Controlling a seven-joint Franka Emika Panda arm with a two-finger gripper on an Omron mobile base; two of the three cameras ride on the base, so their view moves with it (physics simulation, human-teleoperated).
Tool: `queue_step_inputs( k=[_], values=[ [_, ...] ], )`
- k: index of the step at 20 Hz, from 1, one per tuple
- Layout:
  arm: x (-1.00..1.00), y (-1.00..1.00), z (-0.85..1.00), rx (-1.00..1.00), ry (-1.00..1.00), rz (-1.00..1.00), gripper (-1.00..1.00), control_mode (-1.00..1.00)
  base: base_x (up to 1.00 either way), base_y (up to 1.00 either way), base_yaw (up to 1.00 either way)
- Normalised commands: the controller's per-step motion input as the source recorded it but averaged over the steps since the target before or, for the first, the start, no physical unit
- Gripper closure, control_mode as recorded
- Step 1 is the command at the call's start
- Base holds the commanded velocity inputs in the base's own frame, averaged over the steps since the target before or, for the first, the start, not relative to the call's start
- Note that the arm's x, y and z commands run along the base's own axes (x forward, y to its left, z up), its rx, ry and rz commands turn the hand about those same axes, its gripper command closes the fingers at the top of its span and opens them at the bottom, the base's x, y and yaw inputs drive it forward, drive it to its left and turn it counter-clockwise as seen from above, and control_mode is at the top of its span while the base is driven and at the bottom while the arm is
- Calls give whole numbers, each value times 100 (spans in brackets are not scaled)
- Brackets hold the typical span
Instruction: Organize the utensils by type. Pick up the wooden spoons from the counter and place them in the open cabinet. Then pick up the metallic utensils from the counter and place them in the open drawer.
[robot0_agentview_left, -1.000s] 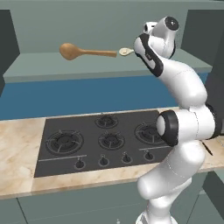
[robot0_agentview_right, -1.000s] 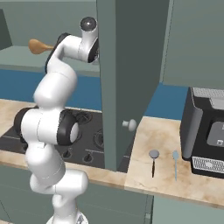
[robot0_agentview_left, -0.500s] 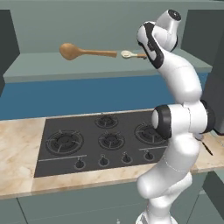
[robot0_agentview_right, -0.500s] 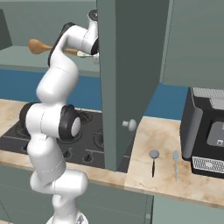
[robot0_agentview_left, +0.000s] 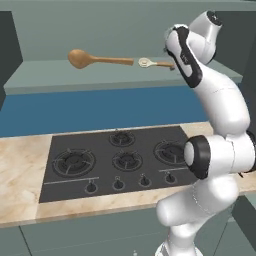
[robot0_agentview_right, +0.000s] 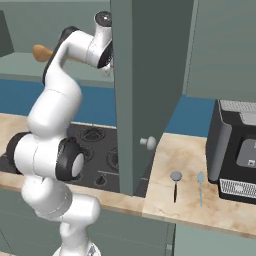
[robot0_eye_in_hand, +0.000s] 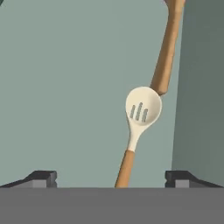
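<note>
On the shelf (robot0_agentview_left: 60, 80) of the open cabinet lies the large orange-brown wooden spoon (robot0_agentview_left: 100, 59), its handle (robot0_eye_in_hand: 166, 52) pointing right. Just beyond its handle end rests the small wooden spoon (robot0_agentview_left: 150, 63), with a pale slotted bowl (robot0_eye_in_hand: 142, 109). My gripper (robot0_eye_in_hand: 111, 179) is open, and the small spoon's handle runs between the spread fingertips (robot0_eye_in_hand: 41, 177) without touching them. The two metallic utensils, a round-headed one (robot0_agentview_right: 175, 182) and a pale blue-grey spoon (robot0_agentview_right: 200, 185), lie on the counter (robot0_agentview_right: 165, 205). The drawer is partly in view.
The tall cabinet door (robot0_agentview_right: 150, 75) with its round knob (robot0_agentview_right: 148, 142) stands open just right of my arm. A black gas hob (robot0_agentview_left: 115, 160) is set into the counter below the shelf. A dark appliance (robot0_agentview_right: 235, 150) stands at the far right.
My jaws have opened and let go of the small wooden spoon, which now lies on the shelf. The upper arm has dipped slightly.
</note>
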Motion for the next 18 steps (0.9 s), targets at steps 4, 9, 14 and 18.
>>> queue_step_inputs(
  k=[4,9,14,18],
  values=[
    [-74,0,26,0,-36,-2,-100,-100,0,0,0],
    [-88,0,14,0,-12,-6,-100,-100,0,0,0],
    [-84,1,9,0,0,-20,-100,-100,0,0,0],
    [-85,0,5,0,0,-34,-100,-100,0,0,0]
  ],
)
